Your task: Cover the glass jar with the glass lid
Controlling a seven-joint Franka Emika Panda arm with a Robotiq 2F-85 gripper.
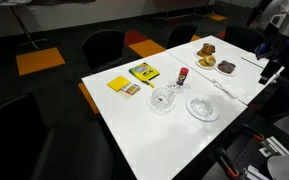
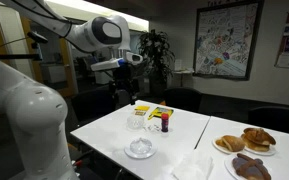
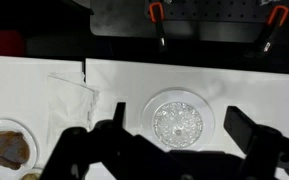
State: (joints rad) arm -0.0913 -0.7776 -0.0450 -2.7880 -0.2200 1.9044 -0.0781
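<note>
1. Gripper [image 3: 177,136] jaws stand wide apart, holding nothing, raised above the table [image 1: 134,130].
2. Jar [image 1: 162,99] sits mid-table, uncovered, near a red bottle [image 1: 182,75].
3. Lid [image 3: 177,122] appears to lie in the white dish [image 1: 193,110] just right of the jar; the views are too faint to confirm.

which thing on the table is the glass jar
On the white table, find the yellow box and the small red bottle. In an exterior view the jar stands between them and the table's near edge. It is small, clear and bowl-like, unlike the wider, shallow whitish dish beside it.
</note>
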